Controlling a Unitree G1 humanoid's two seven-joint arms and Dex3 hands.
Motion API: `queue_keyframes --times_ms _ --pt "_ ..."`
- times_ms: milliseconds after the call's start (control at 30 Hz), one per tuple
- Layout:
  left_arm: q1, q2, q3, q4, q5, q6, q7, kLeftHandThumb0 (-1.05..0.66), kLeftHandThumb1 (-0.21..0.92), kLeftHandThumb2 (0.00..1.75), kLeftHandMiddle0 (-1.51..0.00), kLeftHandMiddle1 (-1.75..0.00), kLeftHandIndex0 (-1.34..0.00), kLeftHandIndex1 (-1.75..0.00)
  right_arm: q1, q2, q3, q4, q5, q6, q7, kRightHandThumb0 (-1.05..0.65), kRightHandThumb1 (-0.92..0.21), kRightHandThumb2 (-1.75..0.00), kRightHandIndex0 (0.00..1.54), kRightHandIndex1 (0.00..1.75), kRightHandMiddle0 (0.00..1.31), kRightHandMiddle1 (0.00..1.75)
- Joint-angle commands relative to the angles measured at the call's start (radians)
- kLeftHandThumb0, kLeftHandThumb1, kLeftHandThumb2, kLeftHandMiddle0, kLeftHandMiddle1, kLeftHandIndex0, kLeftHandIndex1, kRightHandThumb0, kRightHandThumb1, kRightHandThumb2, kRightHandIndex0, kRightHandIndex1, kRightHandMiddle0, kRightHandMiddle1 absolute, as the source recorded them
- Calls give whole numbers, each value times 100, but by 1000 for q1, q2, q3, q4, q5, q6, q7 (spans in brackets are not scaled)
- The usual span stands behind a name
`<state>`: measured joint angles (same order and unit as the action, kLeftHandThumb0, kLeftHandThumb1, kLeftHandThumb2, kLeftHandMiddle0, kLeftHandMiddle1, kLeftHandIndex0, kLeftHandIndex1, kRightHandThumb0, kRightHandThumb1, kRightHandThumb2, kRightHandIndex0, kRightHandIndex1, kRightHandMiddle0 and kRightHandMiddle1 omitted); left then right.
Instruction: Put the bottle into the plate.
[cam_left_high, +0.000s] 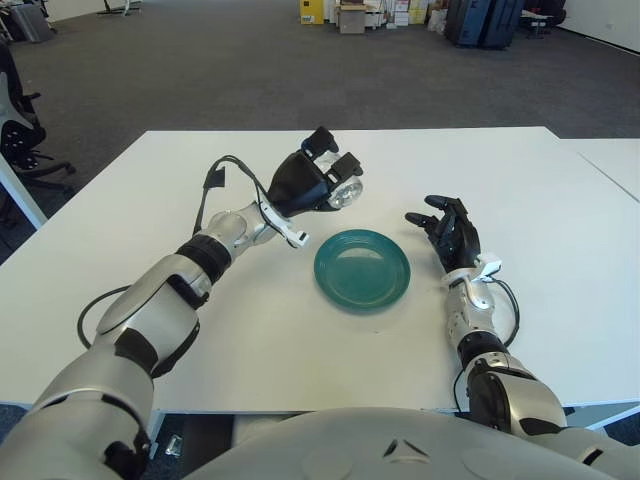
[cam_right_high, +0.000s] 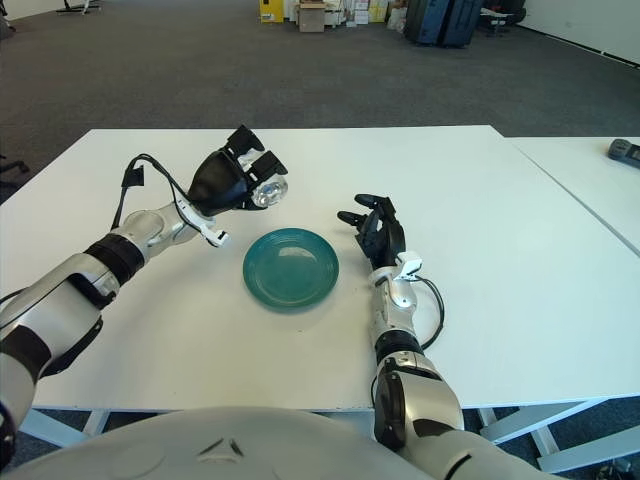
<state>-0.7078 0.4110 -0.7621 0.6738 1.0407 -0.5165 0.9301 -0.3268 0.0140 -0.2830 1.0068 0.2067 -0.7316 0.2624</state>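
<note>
Left hand (cam_left_high: 318, 180): raised clear of the table, up and to the left of the plate, fingers clamped around the bottle.
Bottle (cam_left_high: 345, 192): clear and small, lying tilted in the left hand's grasp with one rounded end pointing toward the plate; it touched neither table nor plate.
Plate (cam_left_high: 362, 269): teal, round and shallow, flat on the table between the two hands, with nothing in it.
Right hand (cam_left_high: 449, 231): idle, showing just right of the plate, fingers spread and relaxed, holding nothing.
Progress: the pickup looked done, since the bottle was gripped and off the surface. The carry looked partway, because the bottle hung beside the plate's far-left edge and not over its middle.
Left to do: by my reading, move the bottle over the dish, lower it, and release it there.
Risk: a rounded, clear bottle might roll once let go, so a low release seemed wise.
Table (cam_left_high: 150, 250): white and smooth, with a black cable (cam_left_high: 222, 172) looping from the left forearm above it; a second white table (cam_left_high: 615, 160) sat at the right edge.
Room: open office floor with dark grey carpet, an office chair (cam_left_high: 15, 120) at far left, and boxes and dark cases (cam_left_high: 485, 20) stacked along the back wall.
</note>
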Motion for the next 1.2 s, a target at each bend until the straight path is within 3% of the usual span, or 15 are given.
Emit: queue_keyframes --times_ms 0,467,1167 --pt "24 1 12 -81 9 -9 -42 -43 42 119 -111 -175 -52 -175 74 18 -5 54 6 4 -6 -82 -92 -96 66 75 26 123" --pt "57 -20 -15 -143 36 -119 -164 -43 42 118 -111 -175 -52 -175 64 23 -3 57 0 6 -33 -82 -92 -97 66 75 26 123" --pt "100 -38 -23 -149 68 -173 -246 -41 49 109 -108 -175 -47 -175 61 25 4 48 -17 39 -80 -82 -92 -101 66 75 26 121"
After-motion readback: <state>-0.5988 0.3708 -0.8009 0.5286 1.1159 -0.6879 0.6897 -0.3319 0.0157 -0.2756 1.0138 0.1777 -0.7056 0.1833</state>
